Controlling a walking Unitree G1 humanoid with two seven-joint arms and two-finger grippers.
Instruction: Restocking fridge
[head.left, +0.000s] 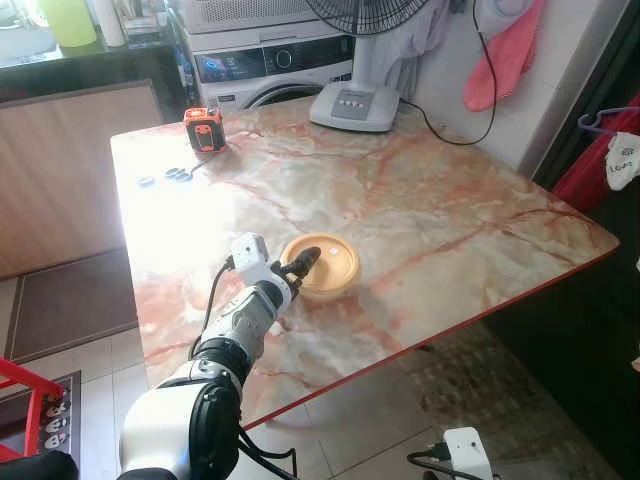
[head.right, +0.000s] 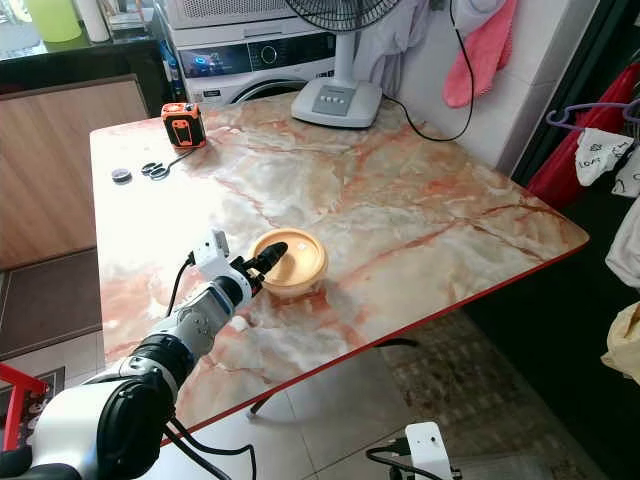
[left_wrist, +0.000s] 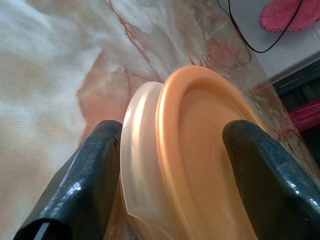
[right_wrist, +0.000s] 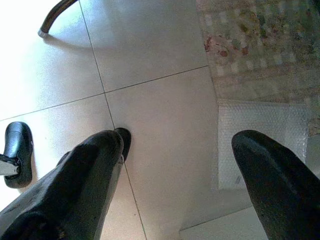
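Tub, round with an orange lid, sits on the marble table toward its near edge, well apart from the tape measure and the fan base at the far side. From the left eye, the left gripper reaches over the tub's near rim, its upper black finger lying across the lid.

From the right eye the same holds: the tub rests flat on the table, not lifted, with the arm stretched low toward it. A washer stands beyond the table (no fridge anywhere here).

The left wrist camera looks along the fingers: they stand spread, one beside the tub's pale wall, the other over the lid's far side, so the tub's edge lies between them. The one by the wall looks close to touching, though contact cannot be confirmed; the fingers have not closed on anything.

The right wrist camera shows the right gripper hanging idle over the tiled floor, fingers apart and empty.

By my reading the task is at its start: the grasp is lined up, while closing, lifting, carrying and placing in the fridge all remain.
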